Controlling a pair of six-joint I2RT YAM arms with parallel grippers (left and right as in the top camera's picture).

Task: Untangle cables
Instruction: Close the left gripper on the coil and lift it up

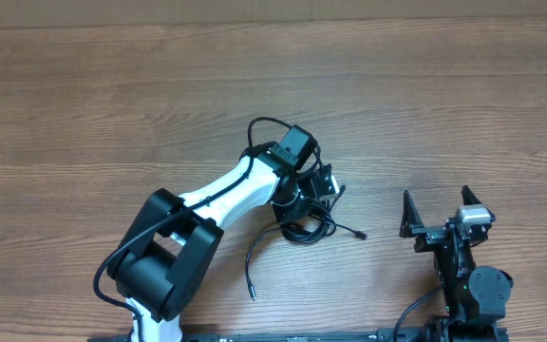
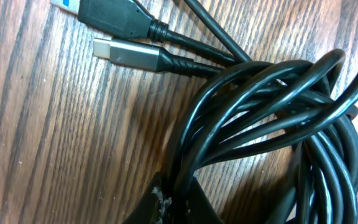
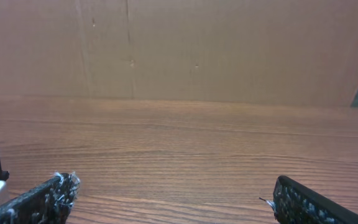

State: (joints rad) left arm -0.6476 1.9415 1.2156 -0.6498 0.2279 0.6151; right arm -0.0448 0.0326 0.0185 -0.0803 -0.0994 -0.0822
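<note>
The cables (image 1: 313, 224) are a knotted black bundle at the middle of the wooden table. One loose strand (image 1: 253, 266) curves toward the front and another ends in a plug (image 1: 361, 235) to the right. My left gripper (image 1: 299, 201) is down on the bundle. In the left wrist view its fingers (image 2: 180, 202) are closed around strands of the coil (image 2: 272, 112). Two plugs, a black one (image 2: 114, 15) and a silver-tipped one (image 2: 126, 55), lie beside the coil. My right gripper (image 1: 436, 204) is open and empty, apart from the cables; its fingers (image 3: 173, 199) frame bare table.
The left arm's white and black body (image 1: 174, 252) stretches from the front edge to the bundle. The right arm's base (image 1: 473, 285) stands at the front right. A brown wall (image 3: 197, 43) rises behind the table's far edge.
</note>
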